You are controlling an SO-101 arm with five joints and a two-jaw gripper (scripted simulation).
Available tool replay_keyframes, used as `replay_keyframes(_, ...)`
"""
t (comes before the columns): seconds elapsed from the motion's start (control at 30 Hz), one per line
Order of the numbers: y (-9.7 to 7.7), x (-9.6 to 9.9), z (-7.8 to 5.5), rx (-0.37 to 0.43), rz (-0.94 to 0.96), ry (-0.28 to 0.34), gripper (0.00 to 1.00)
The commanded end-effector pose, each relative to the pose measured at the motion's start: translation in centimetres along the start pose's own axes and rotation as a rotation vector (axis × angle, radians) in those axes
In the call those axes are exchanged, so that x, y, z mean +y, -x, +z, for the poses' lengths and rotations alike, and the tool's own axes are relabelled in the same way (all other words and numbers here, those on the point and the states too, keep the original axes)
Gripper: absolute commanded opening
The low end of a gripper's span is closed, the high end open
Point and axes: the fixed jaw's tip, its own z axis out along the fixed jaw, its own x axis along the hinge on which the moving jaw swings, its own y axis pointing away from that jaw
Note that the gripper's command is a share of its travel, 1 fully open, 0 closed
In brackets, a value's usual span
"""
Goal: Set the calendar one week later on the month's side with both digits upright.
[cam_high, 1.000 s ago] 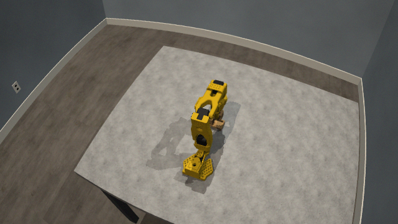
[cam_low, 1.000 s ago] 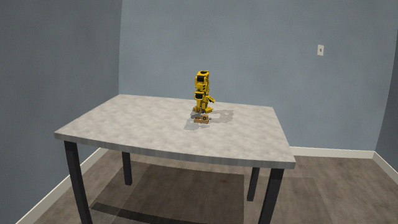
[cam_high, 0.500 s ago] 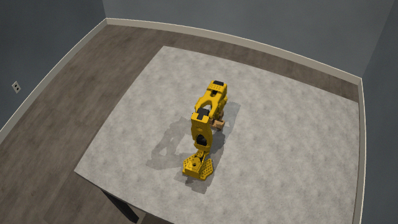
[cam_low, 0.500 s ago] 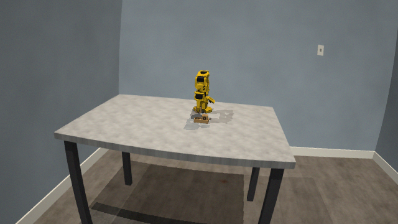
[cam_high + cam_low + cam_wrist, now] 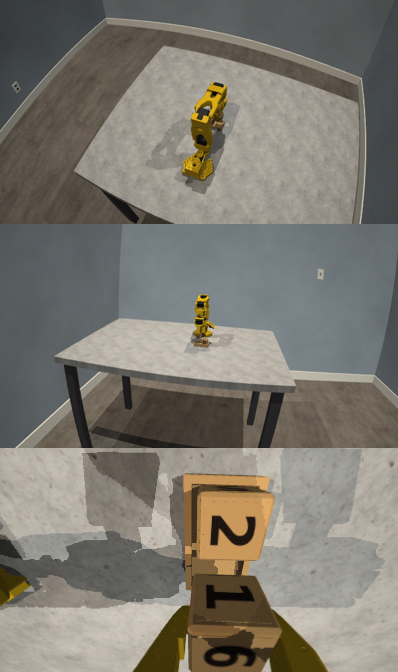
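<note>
A wooden cube (image 5: 231, 607) is between my gripper's fingers (image 5: 231, 640) (image 5: 198, 335), at the lower middle of the wrist view. It shows a 1 on its top and a 6 on the face towards the camera, both turned sideways in that view. It is held above the near end of the wooden tray (image 5: 188, 513) (image 5: 201, 345). The other cube (image 5: 235, 525) (image 5: 205, 341) sits in the tray's far end in the wrist view, a 2 on its top and a 0 on its side in the exterior view. The month side cannot be read.
The tray rests on the grey table (image 5: 280, 140) (image 5: 149, 348), in front of the yellow arm's base (image 5: 197, 168). The arm hides much of the tray in the top view. Shadows of the arm lie across the table around the tray.
</note>
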Motion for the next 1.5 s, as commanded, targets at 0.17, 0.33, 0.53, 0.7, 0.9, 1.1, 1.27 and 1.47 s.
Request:
replay_keyframes(0.17, 0.2, -0.3, 0.0, -0.002, -0.021, -0.040, 0.00)
replay_keyframes(0.33, 0.2, -0.4, 0.1, -0.002, -0.021, -0.040, 0.00)
replay_keyframes(0.53, 0.2, -0.4, 0.2, -0.002, -0.021, -0.040, 0.00)
replay_keyframes(0.7, 0.2, -0.3, 0.5, -0.002, -0.021, -0.040, 0.00)
replay_keyframes(0.9, 0.2, -0.3, 0.7, -0.002, -0.021, -0.040, 0.00)
replay_keyframes(1.1, 0.2, -0.3, 0.8, -0.002, -0.021, -0.040, 0.00)
replay_keyframes(1.27, 0.2, -0.3, 1.1, -0.002, -0.021, -0.040, 0.00)
replay_keyframes(1.47, 0.2, -0.3, 1.3, -0.002, -0.021, -0.040, 0.00)
